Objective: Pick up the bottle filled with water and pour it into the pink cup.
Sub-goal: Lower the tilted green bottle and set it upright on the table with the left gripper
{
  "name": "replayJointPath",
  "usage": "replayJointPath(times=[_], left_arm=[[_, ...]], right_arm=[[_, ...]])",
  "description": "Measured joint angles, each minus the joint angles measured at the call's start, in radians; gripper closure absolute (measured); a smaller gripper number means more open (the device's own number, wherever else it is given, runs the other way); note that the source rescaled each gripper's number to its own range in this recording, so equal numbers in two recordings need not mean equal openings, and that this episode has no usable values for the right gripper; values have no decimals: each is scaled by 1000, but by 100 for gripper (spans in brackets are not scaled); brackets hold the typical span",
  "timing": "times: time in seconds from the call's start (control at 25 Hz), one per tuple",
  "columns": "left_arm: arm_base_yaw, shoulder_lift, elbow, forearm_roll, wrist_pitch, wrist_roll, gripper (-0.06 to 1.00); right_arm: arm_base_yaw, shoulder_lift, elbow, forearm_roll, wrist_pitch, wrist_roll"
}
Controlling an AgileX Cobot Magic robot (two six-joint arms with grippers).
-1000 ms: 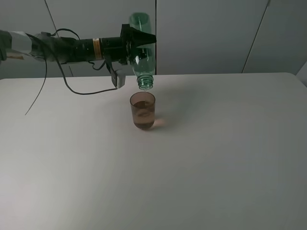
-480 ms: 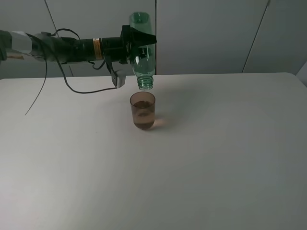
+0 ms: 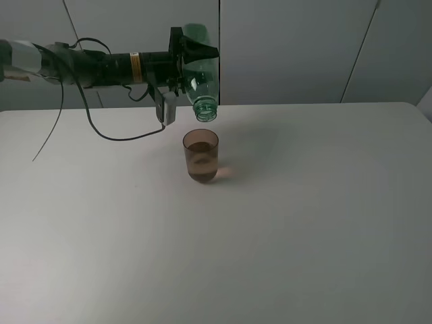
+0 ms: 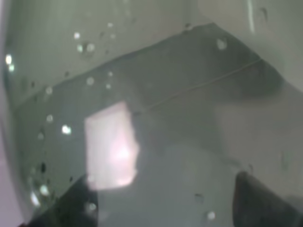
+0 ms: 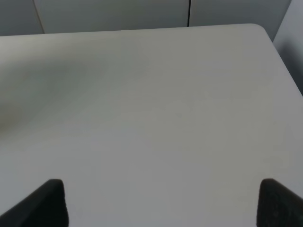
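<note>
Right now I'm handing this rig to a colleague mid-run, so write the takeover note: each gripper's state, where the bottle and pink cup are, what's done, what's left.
Left gripper: shut on the bottle, held in the air, tipped neck-down, mouth just above the pink cup.
Right gripper: open, empty, over the table.
Pink cup: upright on the table, liquid in it.
Done: bottle picked up; pour looks mostly finished, no stream visible, bottle looks nearly empty.
Left: check nothing remains in the bottle, then probably right it and set it down clear of the cup.
</note>
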Motion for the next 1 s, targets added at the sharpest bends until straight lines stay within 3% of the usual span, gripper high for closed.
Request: replayJointPath(times=[0.12, 0.2, 0.32, 0.4, 0.52, 0.6, 0.68, 0.8, 1.0], left_arm=[[0, -34, 38, 2, 27, -224, 94], [4, -54, 61, 2, 50, -446, 94], [18, -81, 99, 0, 109, -886, 94], [33, -103, 139, -15, 142, -1110, 94], [54, -139, 213, -79, 168, -1336, 94], [63, -172, 283, -166, 211, -1405, 94], [68, -215, 362, -320, 266, -1402, 94], [76, -282, 505, -562, 312, -1315, 94], [101, -391, 750, -833, 312, -1161, 94]], right_arm=[[0, 0, 0, 0, 0, 0], [0, 0, 0, 0, 0, 0], [0, 0, 0, 0, 0, 0], [0, 0, 0, 0, 0, 0], [0, 0, 0, 0, 0, 0], [0, 0, 0, 0, 0, 0], [0, 0, 0, 0, 0, 0], [0, 0, 0, 0, 0, 0], [0, 0, 0, 0, 0, 0]])
